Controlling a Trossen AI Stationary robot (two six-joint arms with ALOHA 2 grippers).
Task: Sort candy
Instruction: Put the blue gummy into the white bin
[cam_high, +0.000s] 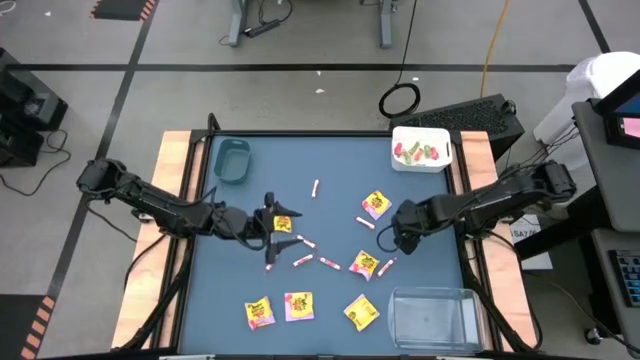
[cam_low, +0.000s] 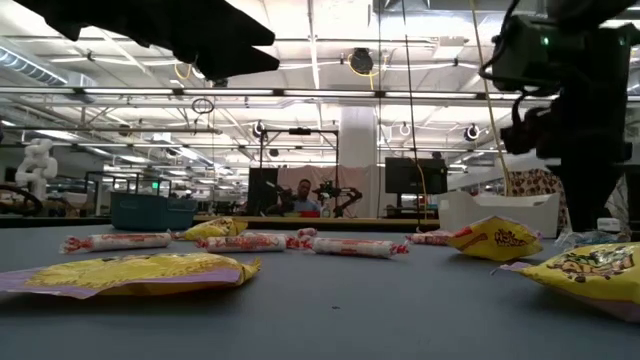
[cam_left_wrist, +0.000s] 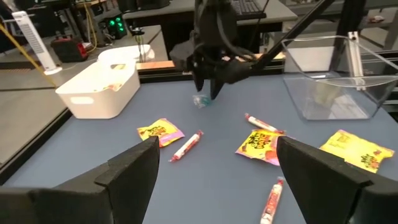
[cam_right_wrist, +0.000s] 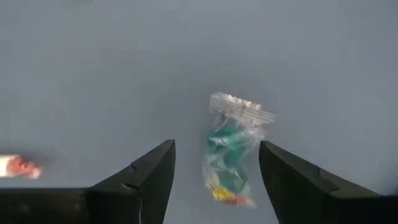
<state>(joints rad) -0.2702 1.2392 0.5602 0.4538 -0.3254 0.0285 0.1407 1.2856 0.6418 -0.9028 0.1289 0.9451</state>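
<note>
The right gripper (cam_high: 392, 240) hangs over the blue table (cam_high: 330, 215), its fingers spread, not holding anything. The right wrist view shows what lies under it: a small clear-wrapped green candy (cam_right_wrist: 229, 152) on the table between the two fingers (cam_right_wrist: 146, 177), not touching them. From above this piece cannot be seen. The left wrist view shows it as a tiny green spot (cam_left_wrist: 201, 101) just below the right gripper (cam_left_wrist: 208, 87).

The left gripper (cam_high: 262, 225) is wide apart too and holds nothing, near the table's middle.

From above I count six yellow packets (cam_high: 375, 205) and about seven pink-white sticks (cam_high: 315, 187), spread on the table.

There are three bins. The white bin (cam_high: 421, 149) at the far right corner holds some red and green pieces (cam_high: 417, 152). The teal bin (cam_high: 232, 161) at the far left and the clear bin (cam_high: 432, 318) at the near right show no candy inside.
</note>
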